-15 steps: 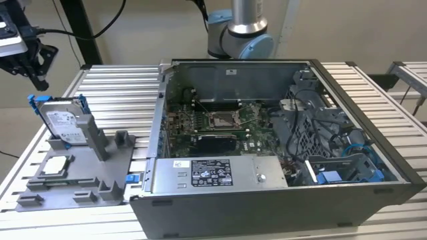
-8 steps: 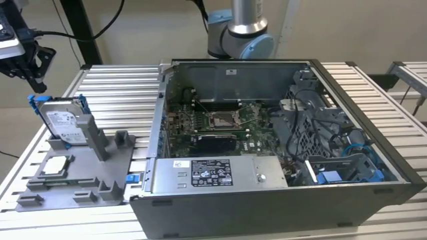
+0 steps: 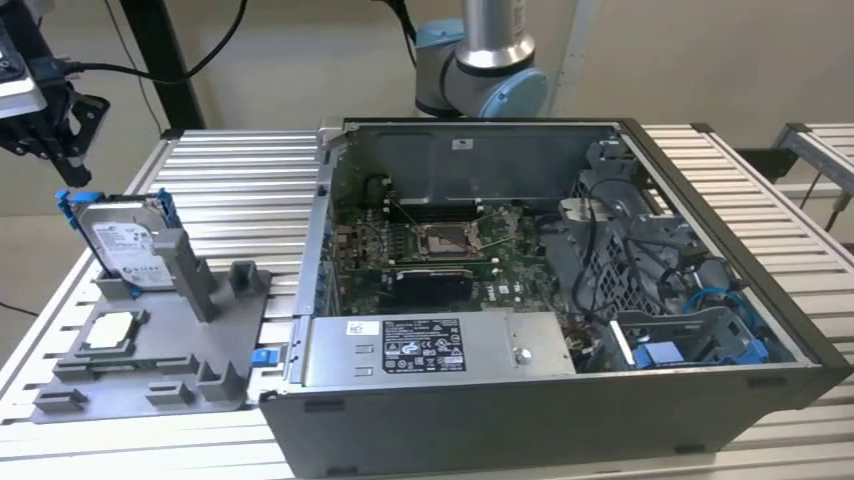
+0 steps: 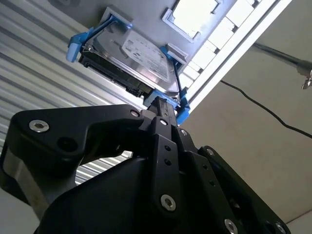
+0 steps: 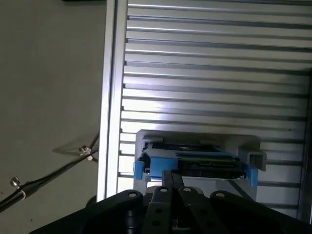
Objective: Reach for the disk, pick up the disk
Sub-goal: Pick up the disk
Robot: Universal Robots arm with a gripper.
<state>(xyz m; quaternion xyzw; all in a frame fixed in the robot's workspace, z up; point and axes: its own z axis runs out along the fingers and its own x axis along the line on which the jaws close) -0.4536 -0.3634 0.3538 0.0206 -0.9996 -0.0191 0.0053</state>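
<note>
Overhead, gripper [image 3: 64, 160] — flat metal disk [image 3: 123, 245], seemingly untouched

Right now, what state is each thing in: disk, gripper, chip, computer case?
Disk: upright in the grey holder, not gripped.
Gripper: jaws shut, above the disk.
Chip: lying flat on the grey holder.
Computer case: open on top.

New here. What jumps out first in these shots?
The open computer case dominates the exterior view's centre and right, its circuit board exposed. At that view's left, the disk stands upright in a grey holder, with the black end effector hovering close above it.
</note>
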